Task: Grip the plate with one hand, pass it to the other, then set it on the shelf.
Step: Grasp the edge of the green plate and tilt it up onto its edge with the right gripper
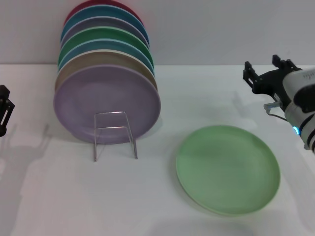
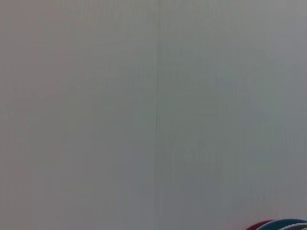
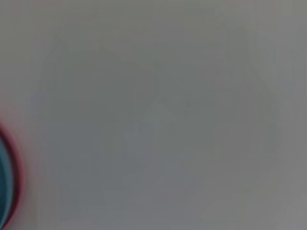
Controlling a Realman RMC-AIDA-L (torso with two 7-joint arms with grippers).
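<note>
The light pastel-green plate [image 1: 228, 168] lies flat on the white table, right of centre in the head view. The silver-wire shelf [image 1: 114, 133] stands to its left, with its small front loop free and several plates leaning in it behind. My right gripper [image 1: 264, 67] hovers open and empty above the table, behind and to the right of the green plate. My left gripper [image 1: 4, 110] shows only partly at the far left edge, away from everything. Neither wrist view shows the green plate or the shelf's wire.
Several plates stand upright in the rack, a lilac one [image 1: 107, 103] foremost, then tan, blue, darker green and red. Plate rims show in the left wrist view [image 2: 280, 224] and the right wrist view [image 3: 7, 184]. A pale wall [image 1: 206, 29] rises behind the table.
</note>
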